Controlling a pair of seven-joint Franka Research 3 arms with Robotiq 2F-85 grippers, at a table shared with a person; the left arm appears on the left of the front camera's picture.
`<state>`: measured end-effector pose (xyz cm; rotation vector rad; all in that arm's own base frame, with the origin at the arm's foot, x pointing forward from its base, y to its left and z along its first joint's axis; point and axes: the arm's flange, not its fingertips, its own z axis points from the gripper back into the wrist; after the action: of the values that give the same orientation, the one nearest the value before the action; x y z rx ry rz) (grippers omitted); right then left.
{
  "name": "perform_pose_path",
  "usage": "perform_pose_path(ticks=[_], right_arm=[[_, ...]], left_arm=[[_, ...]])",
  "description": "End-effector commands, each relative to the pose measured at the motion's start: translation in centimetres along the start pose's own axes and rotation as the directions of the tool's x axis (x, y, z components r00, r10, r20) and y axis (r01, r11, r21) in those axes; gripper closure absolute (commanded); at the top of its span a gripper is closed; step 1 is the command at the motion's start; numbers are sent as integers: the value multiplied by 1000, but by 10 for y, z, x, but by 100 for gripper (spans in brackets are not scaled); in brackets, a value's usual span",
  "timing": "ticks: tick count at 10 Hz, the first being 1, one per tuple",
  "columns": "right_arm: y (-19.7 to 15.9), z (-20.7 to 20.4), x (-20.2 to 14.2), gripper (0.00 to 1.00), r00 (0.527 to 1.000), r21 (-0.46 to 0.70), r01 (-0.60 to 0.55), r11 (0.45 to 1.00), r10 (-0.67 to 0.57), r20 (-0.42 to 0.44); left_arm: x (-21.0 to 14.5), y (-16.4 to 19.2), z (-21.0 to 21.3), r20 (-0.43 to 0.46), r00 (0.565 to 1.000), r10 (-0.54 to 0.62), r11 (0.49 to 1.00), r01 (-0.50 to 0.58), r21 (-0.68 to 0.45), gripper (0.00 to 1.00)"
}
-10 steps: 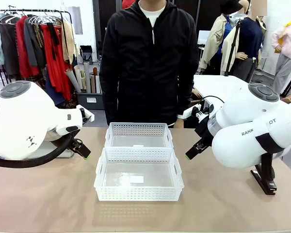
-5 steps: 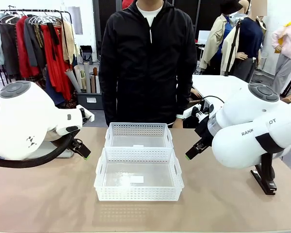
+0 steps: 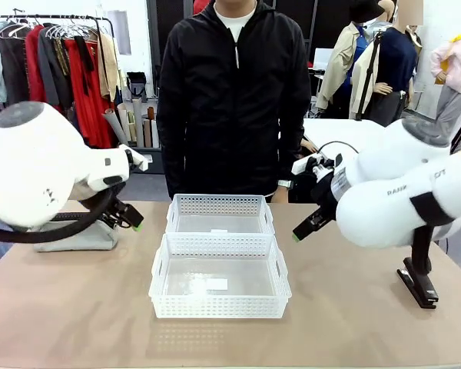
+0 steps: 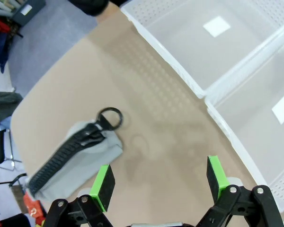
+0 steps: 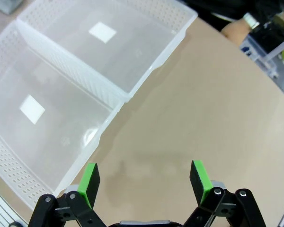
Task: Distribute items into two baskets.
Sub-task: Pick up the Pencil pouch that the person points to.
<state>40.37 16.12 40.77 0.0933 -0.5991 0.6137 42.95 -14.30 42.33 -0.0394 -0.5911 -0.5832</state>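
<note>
Two white lattice baskets stand end to end mid-table, the far basket (image 3: 219,204) toward the person and the near basket (image 3: 219,306) toward me; both look empty. A grey pouch (image 3: 83,236) with a black zipper lies on the table at the left, under my left arm. In the left wrist view the pouch (image 4: 73,161) sits below-left of my open left gripper (image 4: 159,178), which hovers over bare table beside the baskets' rims (image 4: 166,53). The black stapler (image 3: 418,287) rests at the right edge. My right gripper (image 3: 301,231) hangs open right of the baskets, over bare table (image 5: 144,182).
A person in a black jacket (image 3: 234,100) stands at the far edge behind the baskets, one hand (image 5: 235,31) near the table's edge. Bare tabletop lies in front of the near basket and on both sides.
Both arms have lifted a little. The left arm's rise uncovers more of the grey pouch. Baskets, stapler and pouch have not moved.
</note>
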Motion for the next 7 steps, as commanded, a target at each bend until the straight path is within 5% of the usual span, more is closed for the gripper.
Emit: perform_pose_path(ticks=[1, 3, 5, 7], right_arm=[[-31, 28, 15, 0, 1000, 75, 21, 997, -21, -1], [-65, 47, 25, 0, 995, 178, 91, 980, -82, -58], [-95, 70, 22, 0, 988, 291, 152, 944, -149, -32], [-119, 107, 3, 0, 974, 386, 199, 901, -224, 20]], left_arm=[[8, 36, 19, -25, 999, 32, 998, -33, -51, 0], [9, 74, 32, -64, 994, 94, 973, -105, -206, 0], [3, 112, 59, 9, 986, 167, 894, -147, -424, 0], [-18, 136, 103, 80, 968, 238, 855, -169, -490, 0]])
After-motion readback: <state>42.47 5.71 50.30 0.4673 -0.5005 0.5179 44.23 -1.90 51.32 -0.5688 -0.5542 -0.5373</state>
